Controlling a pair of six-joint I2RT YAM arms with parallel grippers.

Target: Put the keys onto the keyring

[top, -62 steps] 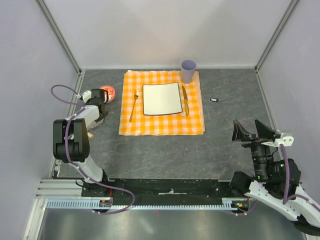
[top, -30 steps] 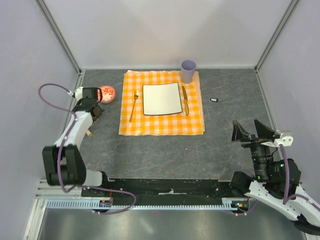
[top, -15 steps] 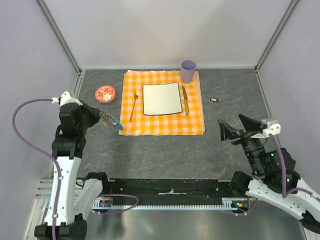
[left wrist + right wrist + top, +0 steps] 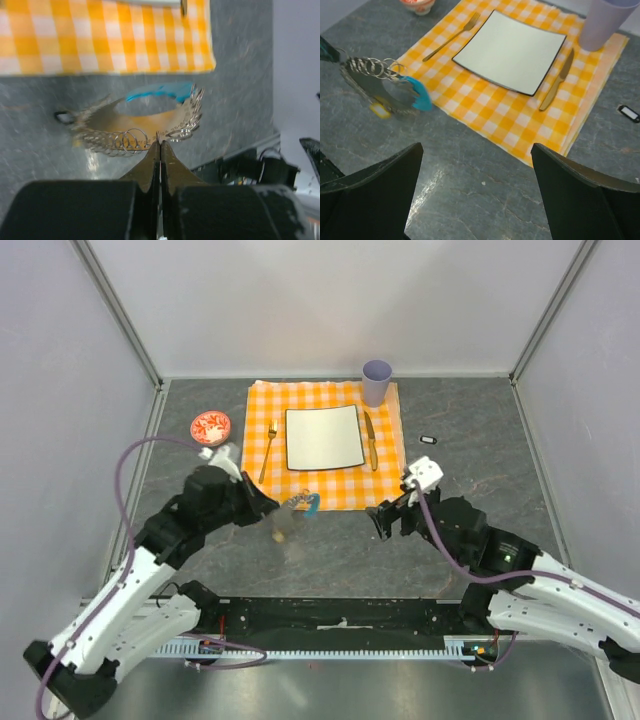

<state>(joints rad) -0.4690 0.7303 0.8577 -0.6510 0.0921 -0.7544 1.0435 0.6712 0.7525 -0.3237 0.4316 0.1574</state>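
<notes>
Turquoise-tagged silvery wire keyring [image 4: 160, 92] hangs from left claw [image 4: 160, 145], clenched on its chain links, over grey stone counter [image 4: 340, 552], just off near edge of orange checked cloth [image 4: 330, 490]. Opposite it, right claw [image 4: 383, 520] spread wide, empty. Can't resolve keys in motion blur.

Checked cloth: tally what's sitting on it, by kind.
plate: 1
fork: 1
knife: 1
cup: 1
Total on the cloth: 4
</notes>
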